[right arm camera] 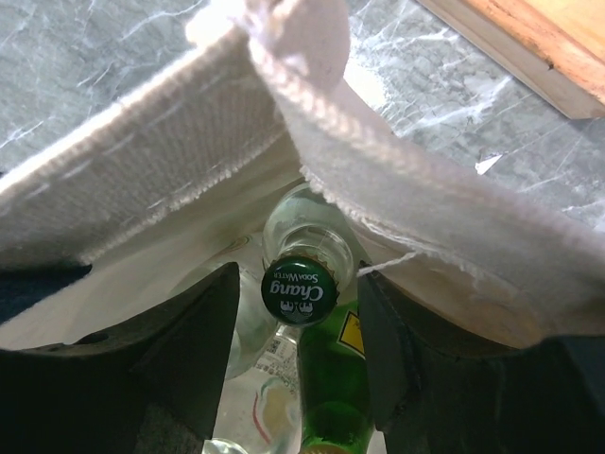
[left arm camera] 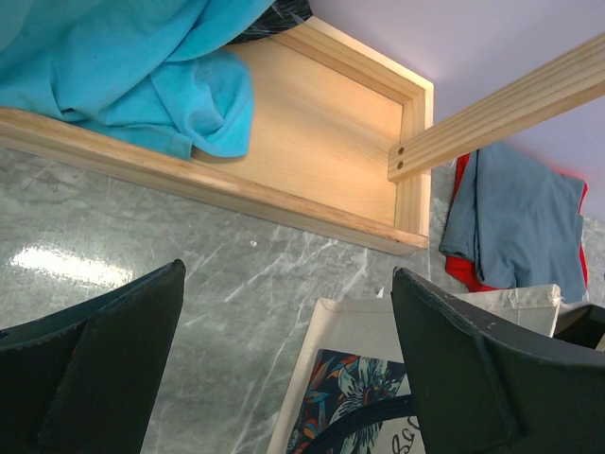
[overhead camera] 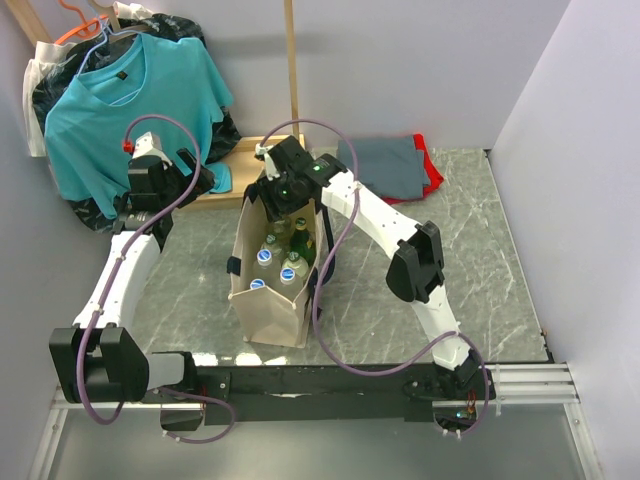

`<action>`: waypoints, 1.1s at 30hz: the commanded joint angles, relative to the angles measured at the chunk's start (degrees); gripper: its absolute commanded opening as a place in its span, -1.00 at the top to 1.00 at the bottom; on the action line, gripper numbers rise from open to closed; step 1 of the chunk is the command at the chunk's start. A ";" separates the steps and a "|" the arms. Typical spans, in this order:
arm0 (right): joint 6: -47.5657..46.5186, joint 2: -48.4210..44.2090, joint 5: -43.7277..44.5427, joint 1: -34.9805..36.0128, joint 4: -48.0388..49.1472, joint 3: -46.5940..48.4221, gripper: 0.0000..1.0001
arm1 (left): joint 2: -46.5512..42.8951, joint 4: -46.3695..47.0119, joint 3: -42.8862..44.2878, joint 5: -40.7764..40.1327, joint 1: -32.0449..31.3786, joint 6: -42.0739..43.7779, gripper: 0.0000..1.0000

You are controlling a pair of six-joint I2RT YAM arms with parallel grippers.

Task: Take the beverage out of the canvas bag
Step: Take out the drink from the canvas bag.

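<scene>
The beige canvas bag [overhead camera: 270, 315] stands upright mid-table, with several bottles [overhead camera: 280, 258] inside. My right gripper [overhead camera: 285, 190] reaches into its far end. In the right wrist view, the right gripper [right arm camera: 298, 284] stands open astride a clear glass beverage bottle with a green "Chang" cap [right arm camera: 299, 291], with a small gap on each side of the cap. A green bottle [right arm camera: 336, 388] lies just below it, and the bag's rim [right arm camera: 378, 161] folds over above. My left gripper [left arm camera: 288, 274] is open and empty, hovering over the table by the bag's printed corner [left arm camera: 369, 326].
A wooden frame base [left arm camera: 312, 123] with a post sits at the back, with a teal shirt [overhead camera: 120, 100] hanging over it. Folded grey and red cloth [overhead camera: 390, 165] lies at the back right. A black plastic bag [overhead camera: 50, 95] is behind the shirt.
</scene>
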 commanded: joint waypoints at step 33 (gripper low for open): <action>0.13 0.81 0.26 0.44 3.03 0.82 -0.17 | -0.07 0.08 0.16 -0.33 0.10 -0.53 -0.93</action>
